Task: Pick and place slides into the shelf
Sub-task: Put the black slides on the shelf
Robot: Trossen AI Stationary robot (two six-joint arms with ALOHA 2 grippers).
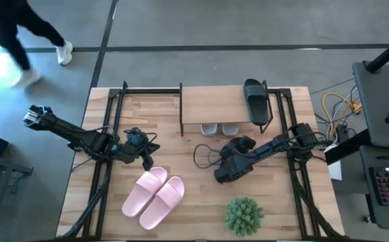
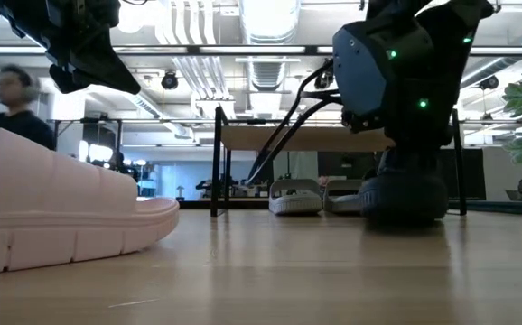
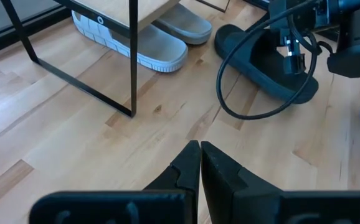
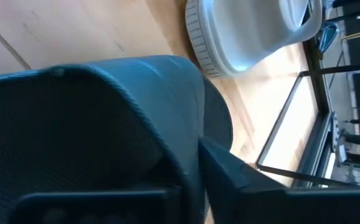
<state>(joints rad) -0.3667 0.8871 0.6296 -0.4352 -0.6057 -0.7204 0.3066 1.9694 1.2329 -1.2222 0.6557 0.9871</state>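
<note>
The shelf is the thing to steer by here. Nearest the front edge of the table, well short of the shelf, a pale pink pair of slides (image 1: 154, 196) lies side by side, angled, with broad smooth straps and ribbed soles. A small green plant (image 1: 243, 215) stands beside them, on the right-arm side.

Closer to the shelf, just in front of it, a black slide (image 3: 268, 65) sits flat on the wood, matte and thick-soled. The right gripper (image 1: 238, 152) is down on it, its fingers clamped over the wide strap, the arm reaching in low from the table's right frame.

The shelf (image 1: 221, 107) itself is a light plank on a thin black frame. Under it, toes poking out, a light grey-white pair (image 1: 220, 129) rests on the tabletop. On top of the plank, at its right end, the other black slide (image 1: 256, 101) lies front to back.

The table (image 1: 194, 188) is pale butcher-block wood, with black rails along both sides. Off to the left of the shelf, the left gripper (image 3: 200, 155) hovers over bare wood, fingers pressed together, holding nothing.

Beyond the table the floor is grey concrete; a person (image 1: 19, 37) in dark clothes and white shoes is past the far left corner.
</note>
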